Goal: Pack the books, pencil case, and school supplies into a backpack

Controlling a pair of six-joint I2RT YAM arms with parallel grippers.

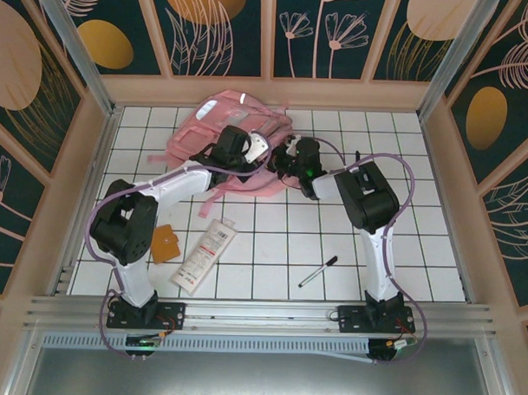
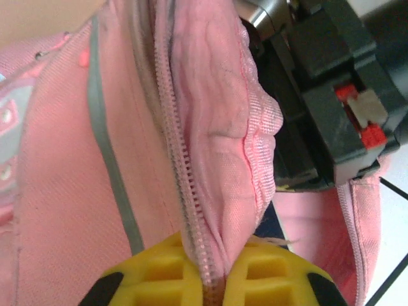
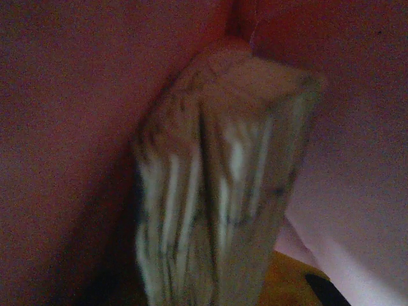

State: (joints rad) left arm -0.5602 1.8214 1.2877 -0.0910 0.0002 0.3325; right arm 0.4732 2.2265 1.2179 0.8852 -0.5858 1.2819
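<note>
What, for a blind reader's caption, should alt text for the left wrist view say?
The yellow left end effector is shut on fabric of the pink backpack along its zipper. The dark wrist of the right arm sits at upper right.

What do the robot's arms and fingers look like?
The left arm and right arm are both made of white tube sections joined by chunky black joints, with thin purple cables looping along them. The left gripper has bright yellow fingers with a grid of square hollows.
</note>
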